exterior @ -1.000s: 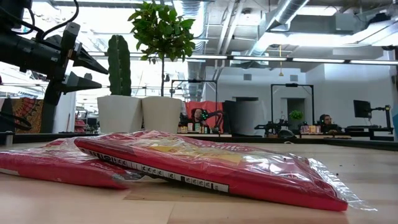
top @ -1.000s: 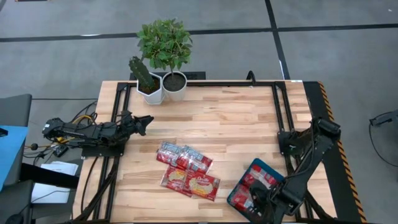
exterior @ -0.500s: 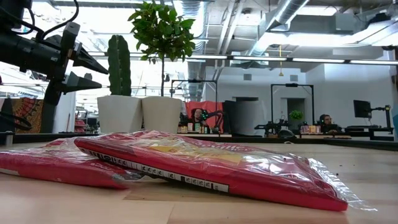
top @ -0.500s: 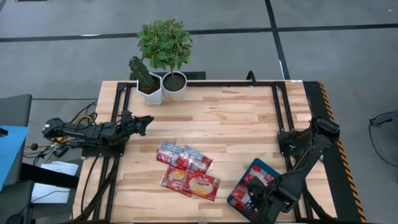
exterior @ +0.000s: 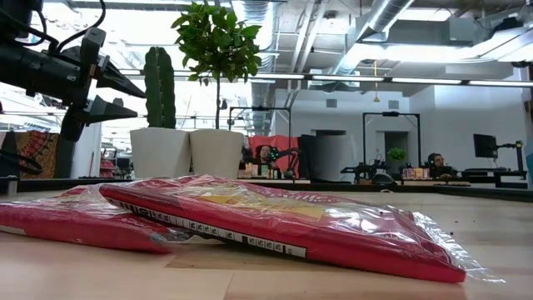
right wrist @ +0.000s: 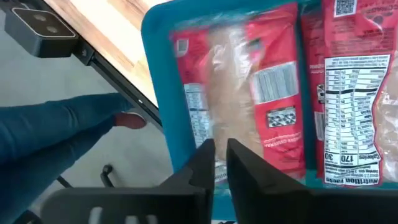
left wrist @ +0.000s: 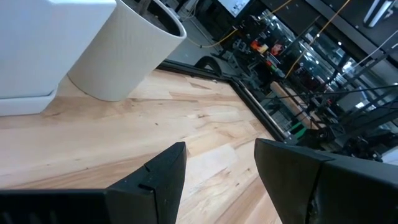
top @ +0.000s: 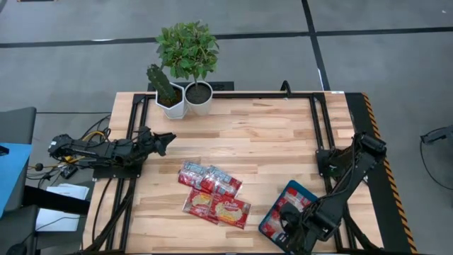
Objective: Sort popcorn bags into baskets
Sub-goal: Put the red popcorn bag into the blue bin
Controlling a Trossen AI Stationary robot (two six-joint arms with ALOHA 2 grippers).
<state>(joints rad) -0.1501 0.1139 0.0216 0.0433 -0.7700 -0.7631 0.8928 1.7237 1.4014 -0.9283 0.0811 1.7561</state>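
Several red popcorn bags [top: 212, 195] lie in an overlapping pile on the table's middle near part, and they fill the foreground of the low view [exterior: 250, 212]. The teal tray [top: 293, 188] sits at the near right corner. In the right wrist view its rim [right wrist: 158, 74] encloses two bags [right wrist: 242, 93] [right wrist: 348, 93] lying flat side by side. My right gripper [top: 290, 228] [right wrist: 221, 149] hangs low over the tray's near end, its fingers almost together. My left gripper [top: 170, 139] [exterior: 125, 96] [left wrist: 221, 146] waits open above the table's left side. My right gripper has its two fingers [right wrist: 202, 165] close together over the near end [right wrist: 221, 177] of the left-hand bag in the tray, coming from above at a slant. The fingers are above the bag, not touching it. The bag lies flat on the tray's floor.
Two white plant pots [top: 172, 106] [top: 199, 99] stand at the far left edge; both show in the left wrist view [left wrist: 124, 50]. A black frame [top: 318, 99] runs along the table's sides. A person's blue trouser leg [right wrist: 56, 134] and red shoe [right wrist: 130, 119] stand beside the near right corner.
My right gripper has shifted a little toward the table's left and far side over the tray. The bags on the table have stayed where they were.
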